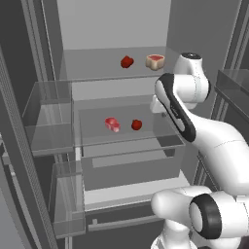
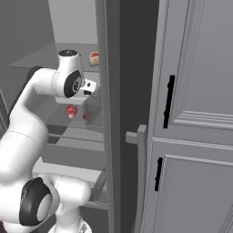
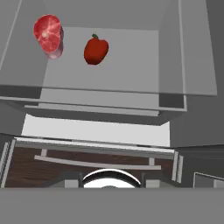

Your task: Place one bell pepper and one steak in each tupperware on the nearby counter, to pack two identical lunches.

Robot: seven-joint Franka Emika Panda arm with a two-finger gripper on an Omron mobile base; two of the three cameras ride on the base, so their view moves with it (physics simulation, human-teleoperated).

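**A:** What should I worry about from here?

**B:** Start closest to you. The gripper (image 2: 70,102) hangs in front of the middle shelf (image 1: 127,139) and a little above its front lip. If you drive straight in and low, I think the fingers could hit that lip before they reach any food. Come in over the lip and then go down.

**A:** And on the middle shelf itself?

**B:** The lower steak (image 3: 48,35) and the lower bell pepper (image 3: 96,50) lie on it, nearer its front than its back. They're just beside each other but not touching. The gap is small, so if you close off-centre you may nudge the other one or catch both. The pepper looks rounded and glossy, so in my view a pinch near its edge could push it away towards the back of that shelf. The steak lies flat, so you'd likely need to get the fingers low around it.

**A:** Anything further back?

**B:** One level above the middle shelf you've got the upper bell pepper (image 1: 127,62) and the upper steak (image 1: 155,62), a little apart from each other. The elbow is bent high in front of that level. A big swing out from the middle shelf could bring the arm against the level above.

**A:** What are the jaws doing?

**B:** I can't tell how far apart they stand, because the fingertips aren't clear enough. I see nothing between them and nothing touching them. Both steaks and both peppers are lying on the shelves.
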